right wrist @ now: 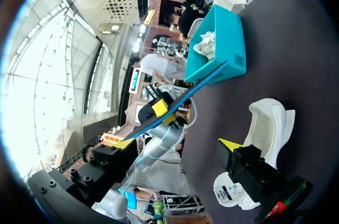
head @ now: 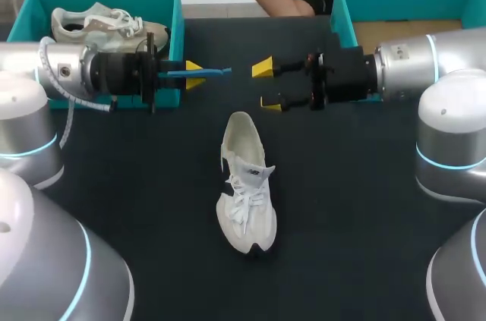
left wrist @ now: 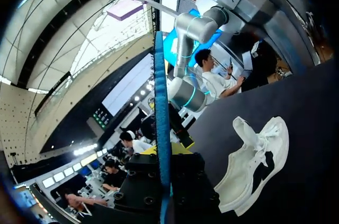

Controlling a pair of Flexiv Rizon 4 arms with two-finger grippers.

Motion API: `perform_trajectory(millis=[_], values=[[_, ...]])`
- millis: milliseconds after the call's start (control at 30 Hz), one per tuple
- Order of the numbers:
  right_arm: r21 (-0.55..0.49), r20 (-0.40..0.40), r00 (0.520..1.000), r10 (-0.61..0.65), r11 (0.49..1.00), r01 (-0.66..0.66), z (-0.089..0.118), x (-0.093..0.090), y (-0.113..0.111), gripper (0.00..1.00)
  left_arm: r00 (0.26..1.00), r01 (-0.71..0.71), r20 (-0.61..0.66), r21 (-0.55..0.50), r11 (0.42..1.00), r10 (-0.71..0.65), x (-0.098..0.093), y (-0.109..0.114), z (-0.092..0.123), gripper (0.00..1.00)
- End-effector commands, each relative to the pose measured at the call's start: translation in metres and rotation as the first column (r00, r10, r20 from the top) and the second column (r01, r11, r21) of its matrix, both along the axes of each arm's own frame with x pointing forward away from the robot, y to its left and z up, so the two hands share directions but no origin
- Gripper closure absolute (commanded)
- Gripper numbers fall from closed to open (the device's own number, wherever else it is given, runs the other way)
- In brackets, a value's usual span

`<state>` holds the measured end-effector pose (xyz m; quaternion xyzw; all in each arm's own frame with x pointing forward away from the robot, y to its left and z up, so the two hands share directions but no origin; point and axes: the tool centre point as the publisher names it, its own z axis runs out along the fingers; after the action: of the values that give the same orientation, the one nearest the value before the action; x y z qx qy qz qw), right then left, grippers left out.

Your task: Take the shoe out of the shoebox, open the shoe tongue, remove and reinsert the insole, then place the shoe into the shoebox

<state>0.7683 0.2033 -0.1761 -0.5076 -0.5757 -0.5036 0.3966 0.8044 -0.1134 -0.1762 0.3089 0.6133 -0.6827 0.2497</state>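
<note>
Left gripper (head: 194, 75) pinching the blue insole (head: 219, 72) near its middle, right gripper (head: 266, 86) spread wide at its three o'clock. White sneaker (head: 245, 184) lies unheld at six o'clock. Risk: the floppy insole buckles and the sneaker skids during reinsertion.

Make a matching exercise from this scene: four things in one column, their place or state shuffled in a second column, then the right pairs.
Column one:
1. blue insole
2. white shoe
3. right tool
4. left box

Column two:
A. open, holding nothing
B. has a second shoe inside
C. gripped in the left tool
D. lying on the dark table, outside both boxes

Pairs: 1-C; 2-D; 3-A; 4-B
</note>
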Motion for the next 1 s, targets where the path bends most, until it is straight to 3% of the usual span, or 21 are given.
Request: perform_trajectory(millis=[33, 267, 300, 367, 567, 700, 867, 1000], values=[[-0.003, -0.001, 1.0, -0.004, 1.0, 0.004, 0.0, -0.001, 0.002, 0.0, 1.0, 0.001, 0.001, 0.001, 1.0, -0.001, 0.0, 0.0, 0.0, 1.0], [-0.003, -0.001, 1.0, -0.004, 1.0, 0.004, 0.0, -0.001, 0.002, 0.0, 1.0, 0.001, 0.001, 0.001, 1.0, -0.001, 0.0, 0.0, 0.0, 1.0], [-0.003, -0.001, 1.0, -0.004, 1.0, 0.004, 0.0, -0.001, 0.002, 0.0, 0.994, -0.007, 0.113, 0.097, 0.995, -0.004, 0.0, -0.002, 0.001, 1.0], [-0.003, -0.001, 1.0, -0.004, 1.0, 0.004, 0.0, -0.001, 0.002, 0.0, 0.969, -0.027, 0.246, 0.189, 0.982, -0.021, -0.002, -0.004, 0.002, 1.0], [-0.003, -0.001, 1.0, -0.004, 1.0, 0.004, 0.0, -0.001, 0.002, 0.0, 0.842, -0.12, 0.537, 0.277, 0.953, -0.05, 0.0, -0.006, -0.001, 1.0], [-0.003, -0.001, 1.0, -0.004, 1.0, 0.004, 0.0, -0.001, 0.002, 0.0, 0.745, -0.165, 0.664, 0.283, 0.945, -0.069, 0.001, -0.006, -0.005, 1.0], [-0.003, -0.001, 1.0, -0.004, 1.0, 0.004, 0.0, -0.001, 0.002, 0.0, 0.661, -0.153, 0.749, 0.199, 0.968, -0.05, -0.002, -0.008, -0.007, 1.0], [-0.003, -0.001, 1.0, -0.004, 1.0, 0.004, 0.0, -0.001, 0.002, 0.0, 0.635, -0.136, 0.771, 0.169, 0.976, -0.045, 0.0, -0.01, -0.011, 1.0]])
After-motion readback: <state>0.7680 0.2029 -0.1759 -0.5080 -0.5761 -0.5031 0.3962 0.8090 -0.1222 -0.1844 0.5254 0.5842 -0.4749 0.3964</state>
